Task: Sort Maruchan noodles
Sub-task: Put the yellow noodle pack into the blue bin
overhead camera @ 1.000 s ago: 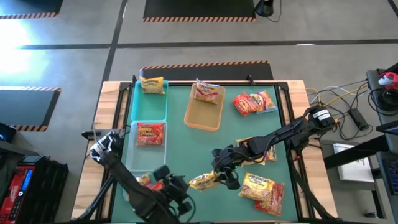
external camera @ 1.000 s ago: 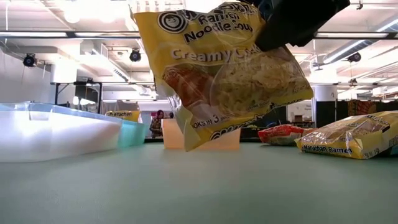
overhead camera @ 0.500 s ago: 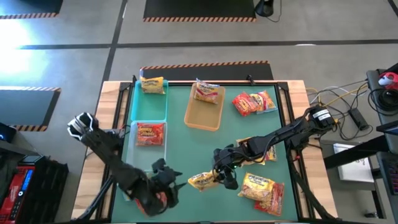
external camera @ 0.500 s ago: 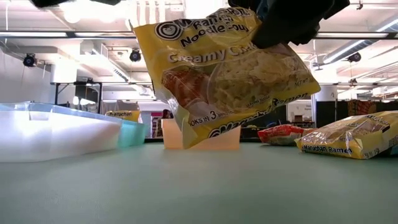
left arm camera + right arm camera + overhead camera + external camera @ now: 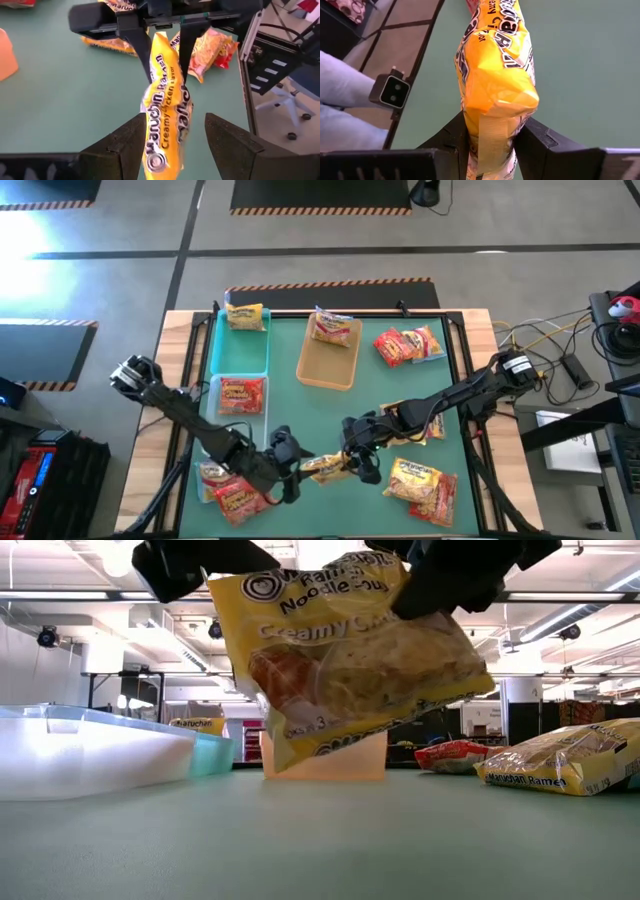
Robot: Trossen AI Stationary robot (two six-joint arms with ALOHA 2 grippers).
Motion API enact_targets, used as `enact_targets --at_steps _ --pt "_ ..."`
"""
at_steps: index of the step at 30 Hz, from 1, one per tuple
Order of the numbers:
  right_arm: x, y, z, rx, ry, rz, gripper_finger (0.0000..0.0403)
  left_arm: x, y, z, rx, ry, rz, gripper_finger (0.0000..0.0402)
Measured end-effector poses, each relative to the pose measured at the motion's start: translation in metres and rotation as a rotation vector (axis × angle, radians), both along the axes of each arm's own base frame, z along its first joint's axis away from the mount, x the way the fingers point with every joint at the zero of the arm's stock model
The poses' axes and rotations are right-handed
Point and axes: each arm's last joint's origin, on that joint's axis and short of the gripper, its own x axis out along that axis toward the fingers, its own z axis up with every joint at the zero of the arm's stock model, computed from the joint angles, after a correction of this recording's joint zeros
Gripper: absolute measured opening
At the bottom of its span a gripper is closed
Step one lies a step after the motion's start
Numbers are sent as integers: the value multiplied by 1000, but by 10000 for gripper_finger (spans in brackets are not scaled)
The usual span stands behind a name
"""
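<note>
A yellow Maruchan packet hangs in the air over the table's near middle, and my right gripper is shut on it. In the low view the yellow packet is tilted, clear of the green top. My left gripper has reached in from the left. It is open, with its fingers on either side of the packet's free end. Other packets lie in the teal tray, the clear tray and the tan tray. My right gripper pinches the yellow packet's right-hand end between its two fingers, which lie across the packet. It comes slanting down from the right. The packet is lifted clear and hangs tilted below the fingers. My left gripper: whether its fingers touch the packet cannot be told.
Loose packets lie near the far right, under the right arm, at the near right and at the near left. The green top between the trays and the grippers is bare.
My left arm has turned and slightly lowered its open gripper beside the hanging packet's left end. The packet has tipped a little in the right gripper's hold. Packets at the near left have come into sight.
</note>
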Motion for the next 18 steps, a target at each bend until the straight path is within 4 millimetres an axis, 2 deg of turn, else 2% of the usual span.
enact_targets --at_steps 12,18 --pt "6 0 8 -34 -133 15 109 7 7 1 12 -2 6 186" --pt "13 2 24 -62 -204 30 109 8 8 2 4 -9 6 186"
